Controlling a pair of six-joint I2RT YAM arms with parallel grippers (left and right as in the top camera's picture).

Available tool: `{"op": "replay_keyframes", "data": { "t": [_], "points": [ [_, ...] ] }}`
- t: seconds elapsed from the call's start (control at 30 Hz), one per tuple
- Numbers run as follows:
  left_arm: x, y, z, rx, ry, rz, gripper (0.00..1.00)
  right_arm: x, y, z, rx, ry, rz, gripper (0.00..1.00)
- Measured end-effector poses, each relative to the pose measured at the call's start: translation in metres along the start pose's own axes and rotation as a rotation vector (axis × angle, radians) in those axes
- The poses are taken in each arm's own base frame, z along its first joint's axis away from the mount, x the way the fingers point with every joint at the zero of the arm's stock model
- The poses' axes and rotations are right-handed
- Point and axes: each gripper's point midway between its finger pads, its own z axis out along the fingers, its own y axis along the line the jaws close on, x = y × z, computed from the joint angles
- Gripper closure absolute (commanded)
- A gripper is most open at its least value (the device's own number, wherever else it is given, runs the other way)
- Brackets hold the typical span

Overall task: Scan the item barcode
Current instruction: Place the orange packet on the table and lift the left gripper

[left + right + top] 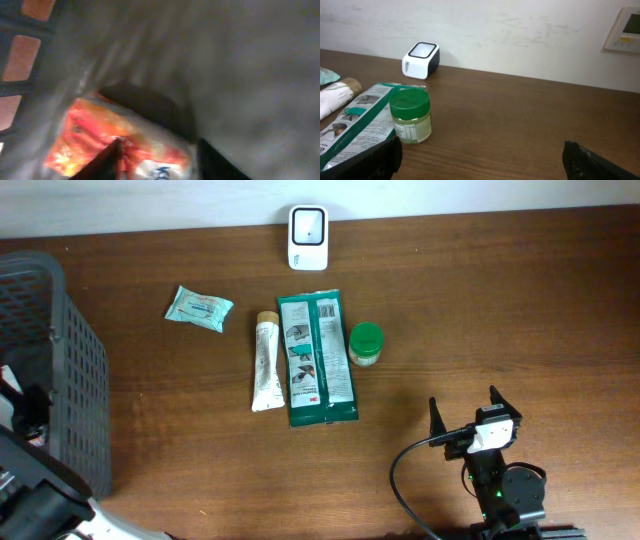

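One blurred orange-red packet (100,135) inside dark basket (70,370), left gripper (159,150) fingers either side, grip unclear, right gripper (463,398) fingers wide apart, white scanner (307,237) well apart

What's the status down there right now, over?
Right gripper open, idle. Left gripper in basket at orange packet; grip unclear, view blurred. Scanner uncovered.

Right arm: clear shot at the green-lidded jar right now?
Probably yes: the right end effector is open and facing the green-lidded jar, with bare table between; only the green packet crowds it.
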Motion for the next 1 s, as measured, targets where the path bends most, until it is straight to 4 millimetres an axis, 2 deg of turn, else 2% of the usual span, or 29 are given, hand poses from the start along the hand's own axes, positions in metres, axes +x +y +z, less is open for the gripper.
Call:
{"op": "replay_keyframes", "data": {
  "t": [0.07, 0.3, 0.37, 0.4, 0.43, 0.47, 0.53, 0.57, 0.6, 0.63, 0.67, 0.7, 0.73, 0.77, 0.8, 0.83, 0.9, 0.93, 1.0],
  "points": [
    [0.000, 0.001, 0.000, -0.003, 0.000, -0.002, 1.00, 0.000, 0.000, 0.000, 0.000, 0.000, -0.001, 0.01],
    [-0.001, 0.001, -0.002, 0.003, -0.001, 0.002, 1.00, 0.000, 0.000, 0.000, 0.000, 0.000, -0.001, 0.02],
    [-0.002, -0.001, -0.013, 0.020, -0.013, 0.001, 1.00, 0.000, 0.000, 0.000, 0.000, 0.000, -0.001, 0.02],
    [-0.010, 0.001, -0.025, 0.018, -0.046, -0.011, 1.00, 0.000, 0.000, 0.000, 0.000, 0.000, -0.001, 0.02],
    [-0.022, 0.005, -0.042, 0.011, -0.099, -0.036, 1.00, 0.000, 0.000, 0.000, 0.000, 0.000, -0.001, 0.01],
    [-0.041, 0.011, -0.073, 0.008, -0.191, -0.070, 1.00, 0.000, 0.000, 0.000, 0.000, 0.000, -0.001, 0.02],
    [-0.086, 0.022, -0.173, 0.036, -0.474, -0.146, 1.00, 0.000, 0.000, 0.000, 0.000, 0.000, 0.000, 0.02],
    [-0.098, 0.024, -0.222, 0.059, -0.606, -0.167, 1.00, 0.000, 0.000, 0.000, 0.000, 0.000, -0.002, 0.02],
    [-0.102, 0.019, -0.262, 0.094, -0.706, -0.170, 1.00, 0.000, 0.000, 0.000, 0.000, 0.000, -0.001, 0.02],
    [-0.101, 0.010, -0.290, 0.126, -0.771, -0.160, 1.00, 0.000, 0.000, 0.000, 0.000, 0.000, 0.000, 0.02],
    [-0.097, -0.012, -0.326, 0.185, -0.843, -0.130, 1.00, 0.000, 0.000, 0.000, 0.000, 0.000, -0.001, 0.01],
    [-0.092, -0.032, -0.348, 0.237, -0.885, -0.094, 1.00, 0.000, 0.000, 0.000, 0.000, 0.000, -0.001, 0.02],
    [-0.083, -0.060, -0.364, 0.295, -0.894, -0.044, 1.00, 0.000, 0.000, 0.000, 0.000, 0.001, -0.001, 0.02],
    [-0.066, -0.108, -0.381, 0.395, -0.888, 0.052, 1.00, 0.000, 0.000, 0.000, 0.000, 0.000, -0.002, 0.02],
    [-0.055, -0.136, -0.386, 0.451, -0.866, 0.112, 1.00, 0.000, 0.000, 0.000, 0.000, 0.002, -0.001, 0.02],
    [-0.027, -0.178, -0.387, 0.527, -0.793, 0.213, 1.00, 0.000, 0.000, 0.000, 0.000, 0.001, -0.002, 0.02],
    [0.021, -0.235, -0.376, 0.595, -0.641, 0.379, 1.00, 0.000, 0.000, 0.000, -0.001, 0.001, -0.001, 0.02],
    [0.036, -0.253, -0.365, 0.593, -0.578, 0.433, 1.00, 0.000, 0.000, 0.000, -0.001, 0.000, -0.002, 0.02],
    [0.071, -0.288, -0.330, 0.563, -0.423, 0.554, 1.00, 0.000, 0.000, 0.000, -0.001, 0.000, -0.002, 0.02]
  ]
}}
